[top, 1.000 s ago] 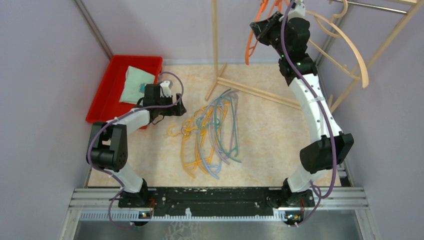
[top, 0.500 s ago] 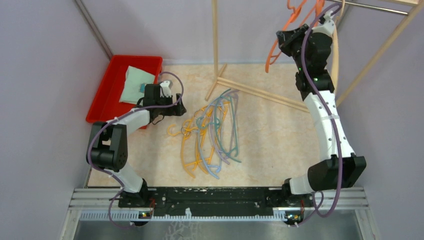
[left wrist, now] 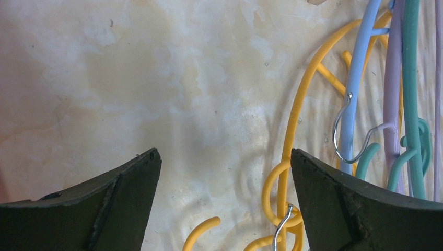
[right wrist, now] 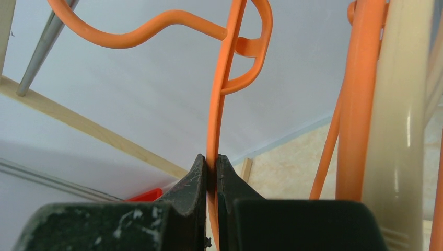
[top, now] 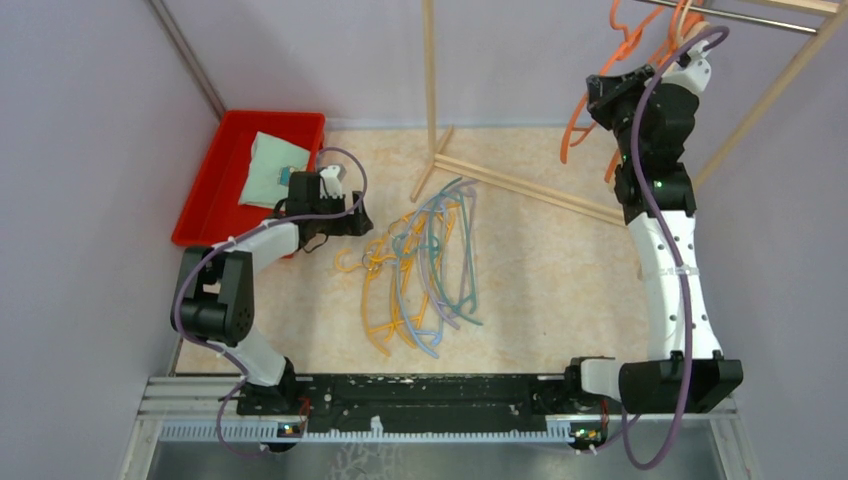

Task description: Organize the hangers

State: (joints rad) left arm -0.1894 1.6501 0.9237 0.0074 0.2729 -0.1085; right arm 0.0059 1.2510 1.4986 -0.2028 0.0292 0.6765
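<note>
A pile of hangers [top: 425, 265] in yellow, teal, light blue and lavender lies on the table's middle. My right gripper [top: 603, 95] is raised at the back right, just below the metal rail [top: 760, 14], and is shut on an orange hanger [right wrist: 218, 99], which also shows in the top view [top: 578, 125]. A second orange hanger [right wrist: 359, 104] and a thick beige hanger [right wrist: 399, 120] hang beside it. My left gripper [left wrist: 224, 157] is open just above the table, at the pile's left edge, with a yellow hanger [left wrist: 292, 130] by its right finger [left wrist: 355, 204].
A red bin [top: 215, 165] holding a pale green cloth [top: 270, 168] stands at the back left. The rack's wooden poles [top: 430, 80] rise at the back middle, with a base bar [top: 520, 185] lying on the table. Purple walls close both sides.
My right arm has swung right with the orange hanger, bringing its hook close to the rail. The left gripper has barely moved.
</note>
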